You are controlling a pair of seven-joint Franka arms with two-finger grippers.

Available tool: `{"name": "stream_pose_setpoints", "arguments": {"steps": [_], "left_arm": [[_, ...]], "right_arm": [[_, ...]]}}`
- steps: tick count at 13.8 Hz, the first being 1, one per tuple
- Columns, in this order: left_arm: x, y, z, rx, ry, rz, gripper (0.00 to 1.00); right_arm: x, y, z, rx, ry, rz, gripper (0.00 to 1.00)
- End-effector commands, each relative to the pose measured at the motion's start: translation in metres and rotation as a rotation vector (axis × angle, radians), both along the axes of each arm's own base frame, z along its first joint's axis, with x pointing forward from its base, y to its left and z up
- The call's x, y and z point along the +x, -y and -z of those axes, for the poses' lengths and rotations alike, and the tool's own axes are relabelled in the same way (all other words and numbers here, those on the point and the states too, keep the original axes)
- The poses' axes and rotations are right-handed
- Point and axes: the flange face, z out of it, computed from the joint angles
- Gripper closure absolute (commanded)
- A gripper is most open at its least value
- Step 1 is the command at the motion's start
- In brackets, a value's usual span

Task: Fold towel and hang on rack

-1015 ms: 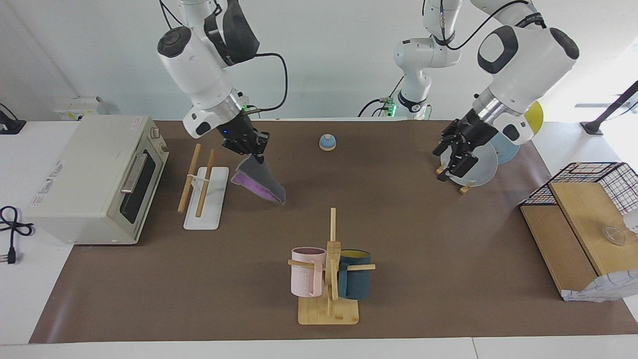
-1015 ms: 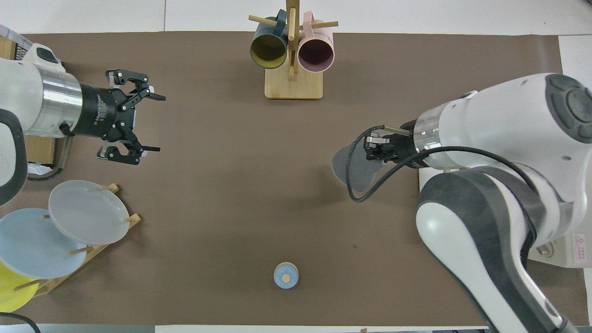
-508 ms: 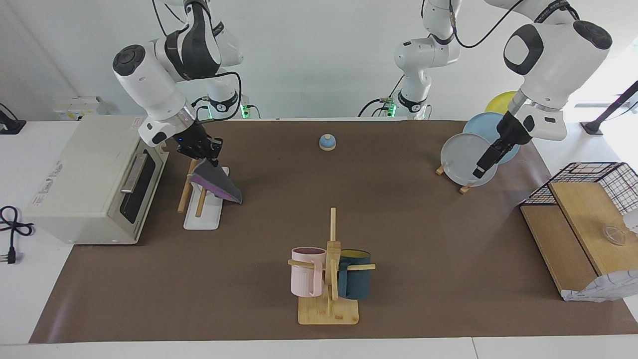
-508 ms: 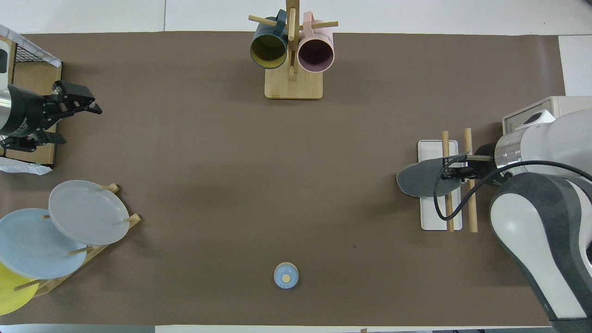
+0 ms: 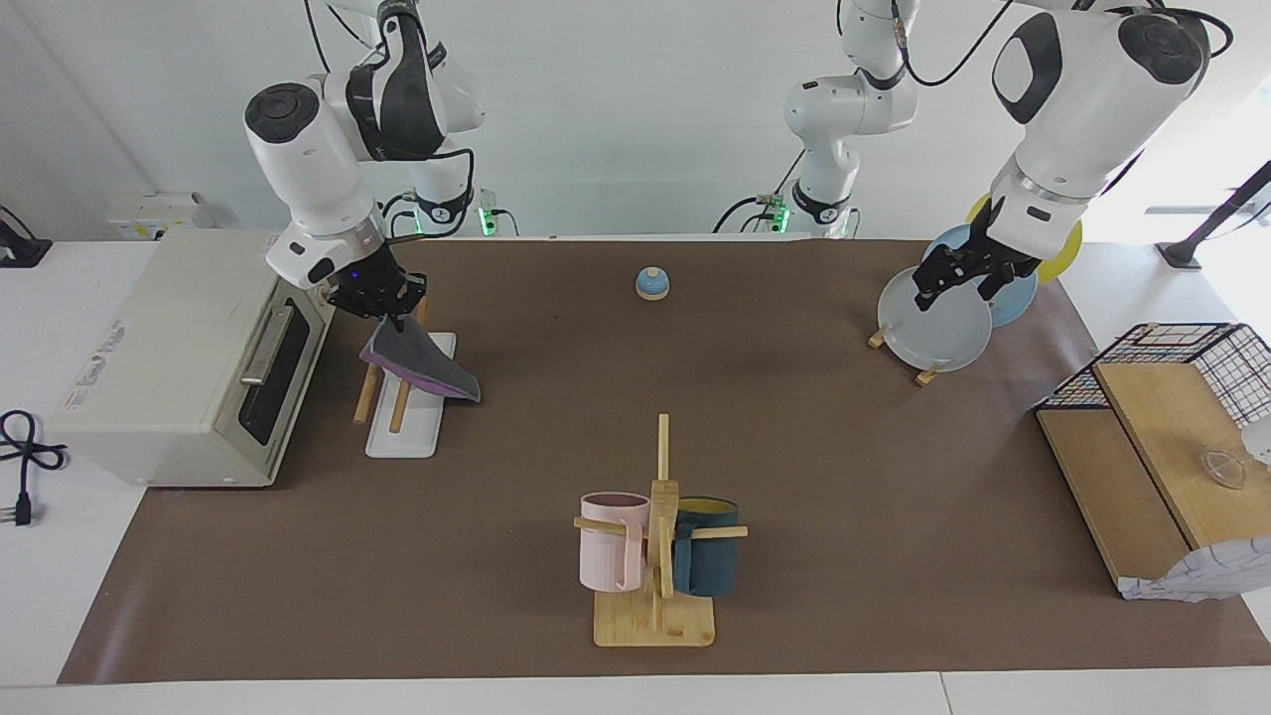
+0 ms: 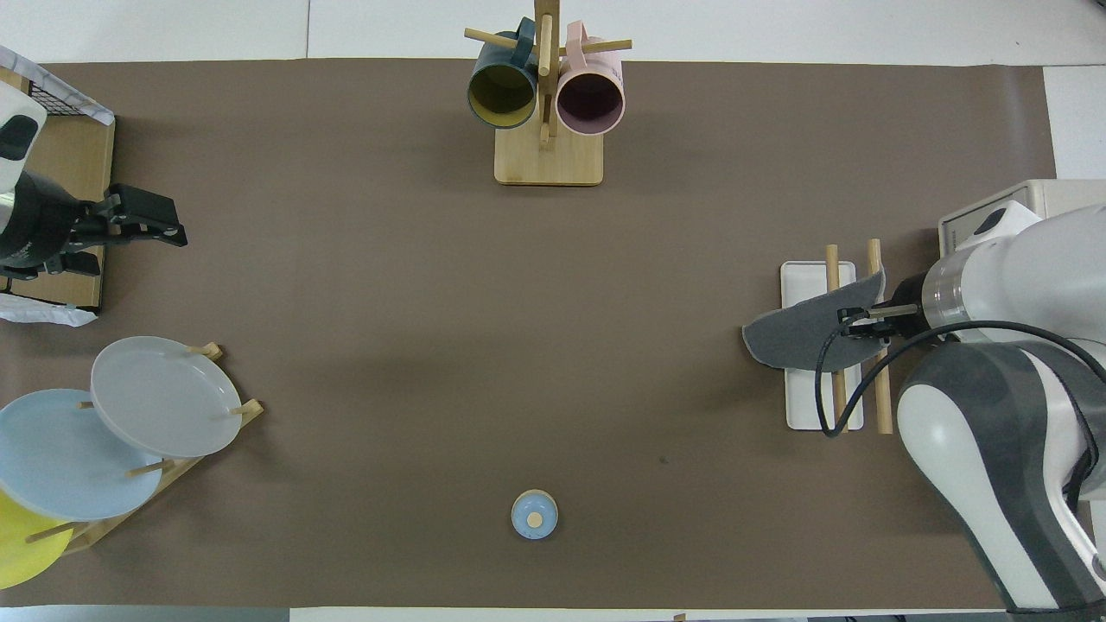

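Brown mat (image 5: pixel 794 417) covers a white table (image 5: pixel 60 596); white wall at the robots' end. Right gripper (image 5: pixel 389 306) is clamped on one edge of the towel (image 5: pixel 422 359), w/ the cloth draped grey side up, purple edge showing, over the rack (image 5: pixel 402 397) beside the toaster oven (image 5: pixel 189 357) at the right arm's end. Left gripper (image 5: pixel 958 281), jaws spread & empty, hangs beside the plate stand (image 5: pixel 933 323). Mug stand (image 5: pixel 655 556) sits mid-table, farther from the robots; small blue bell (image 5: pixel 651 284) sits nearer to them. Wire basket (image 5: pixel 1192 357) & wooden boards at the left arm's end.
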Motion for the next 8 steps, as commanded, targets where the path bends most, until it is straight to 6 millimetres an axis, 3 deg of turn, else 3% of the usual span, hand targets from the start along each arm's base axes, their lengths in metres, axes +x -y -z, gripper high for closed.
{"name": "stream_pose_setpoints", "arguments": {"steps": [1, 3, 6, 8], "left_arm": [[-0.014, 0.002, 0.000, 0.029, -0.046, 0.068, 0.00], [-0.012, 0.003, -0.001, 0.027, -0.033, 0.072, 0.00], [0.003, 0.002, -0.012, 0.023, -0.015, 0.101, 0.00], [0.002, -0.004, -0.020, 0.029, -0.011, 0.128, 0.00]], "right_arm": [[-0.005, 0.032, -0.001, -0.020, 0.015, 0.007, 1.00], [-0.004, 0.052, -0.001, -0.073, 0.014, -0.053, 1.00], [-0.005, 0.053, -0.001, -0.076, 0.012, -0.059, 1.00], [-0.006, 0.054, 0.000, -0.075, 0.009, -0.059, 1.00]]}}
